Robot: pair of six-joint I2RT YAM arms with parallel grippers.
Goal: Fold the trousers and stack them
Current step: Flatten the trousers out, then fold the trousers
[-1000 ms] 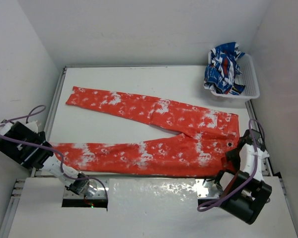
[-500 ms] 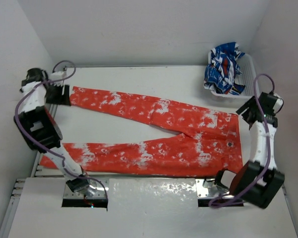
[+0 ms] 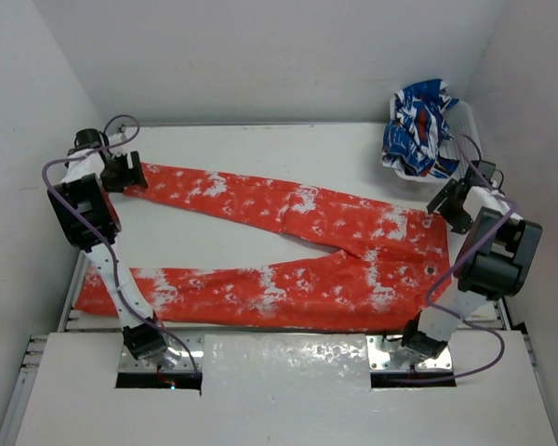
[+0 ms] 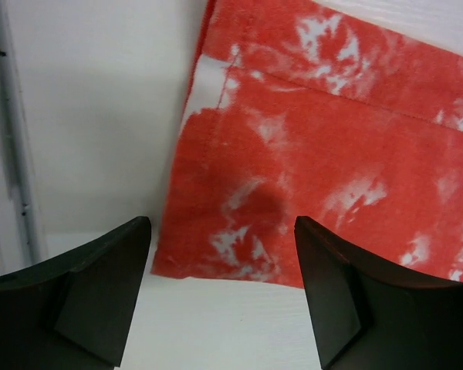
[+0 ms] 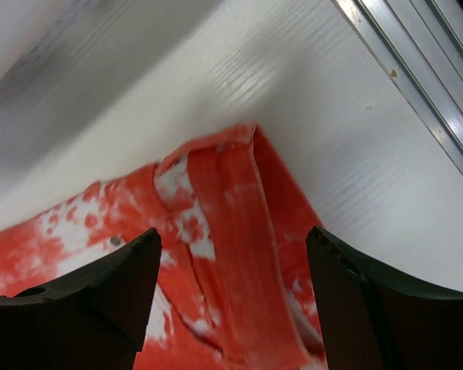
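Trousers (image 3: 335,218) lay spread flat on the counter (image 3: 260,149), and what a stretch: long axis running left to right, waist at my right, both legs reaching away to my left. My left claw (image 4: 220,231) stood wide open, gripping nothing, and the corner of the far leg's hem (image 4: 177,254) lay just inside its left finger, the leg running off rightward from there. My right claw (image 5: 233,235) gaped empty too, with the far corner of the waistband (image 5: 231,200) lying between its fingers. So each arm had its own end, left nearer the hem, right nearer the waist. Were the tips touching cloth? I couldn't tell. The near leg's end sat partly hidden under my left arm (image 3: 79,209), and both wrist views cut off everything beyond those two corners.
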